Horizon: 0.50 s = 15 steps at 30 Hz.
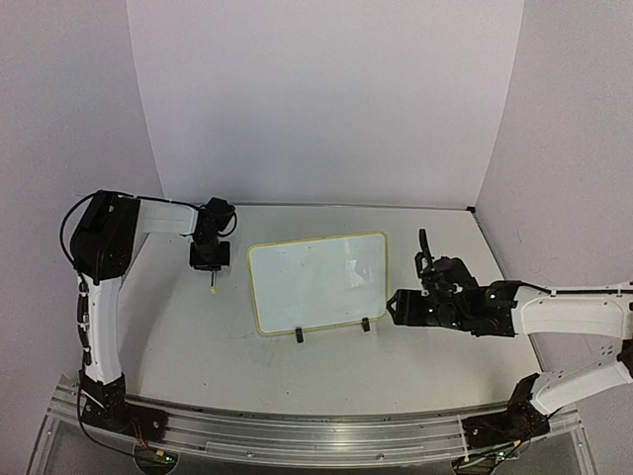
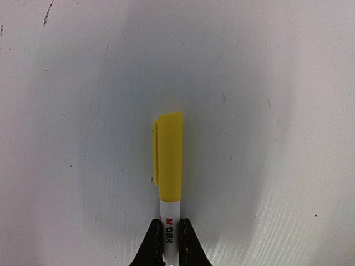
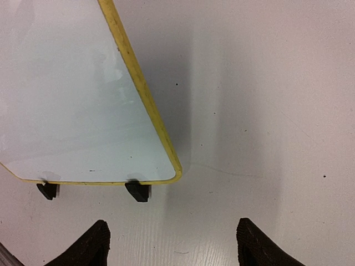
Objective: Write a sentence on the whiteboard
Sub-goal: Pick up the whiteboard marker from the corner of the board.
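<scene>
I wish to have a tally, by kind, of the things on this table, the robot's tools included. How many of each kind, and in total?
Small rectangular white board with a pale yellow rim: 1
White marker pen with a yellow cap: 1
Small black clip feet of the board: 2
Black two-finger tools: 2, the left tool and the right tool
Total: 6

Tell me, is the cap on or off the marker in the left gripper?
On. The yellow cap covers the tip of the marker, and the left gripper pinches its white barrel just below the cap.
</scene>
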Each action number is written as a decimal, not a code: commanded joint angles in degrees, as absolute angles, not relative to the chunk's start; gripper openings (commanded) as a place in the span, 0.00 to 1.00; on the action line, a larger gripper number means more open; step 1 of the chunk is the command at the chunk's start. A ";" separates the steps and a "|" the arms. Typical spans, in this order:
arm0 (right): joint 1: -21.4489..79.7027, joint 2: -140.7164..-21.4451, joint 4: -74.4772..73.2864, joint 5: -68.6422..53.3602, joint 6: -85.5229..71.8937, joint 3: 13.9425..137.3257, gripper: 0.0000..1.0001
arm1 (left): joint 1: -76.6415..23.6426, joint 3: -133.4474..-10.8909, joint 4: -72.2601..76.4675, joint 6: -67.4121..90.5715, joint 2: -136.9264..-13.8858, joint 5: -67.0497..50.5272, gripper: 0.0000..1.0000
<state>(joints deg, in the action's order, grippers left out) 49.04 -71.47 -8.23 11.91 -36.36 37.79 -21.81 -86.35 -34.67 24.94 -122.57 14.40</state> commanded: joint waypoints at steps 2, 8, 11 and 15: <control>49.15 -66.50 -6.31 9.63 -32.47 37.37 0.74 | -21.55 -77.99 -29.52 31.31 -115.84 13.33 0.00; 51.42 -62.37 -5.60 8.52 -29.18 39.44 0.73 | -21.56 -67.39 -21.19 37.26 -102.05 9.34 0.00; 54.42 -61.94 -5.54 9.51 -27.93 41.86 0.72 | -21.69 -62.56 -18.20 39.94 -93.96 6.18 0.00; 59.65 -64.46 -5.20 12.04 -27.00 46.40 0.72 | -22.66 -57.36 -16.62 42.67 -82.96 3.91 0.00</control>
<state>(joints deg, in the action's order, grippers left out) 55.26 -62.86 -7.06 9.63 -29.36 40.38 -21.89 -60.90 -21.87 38.00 -93.98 7.34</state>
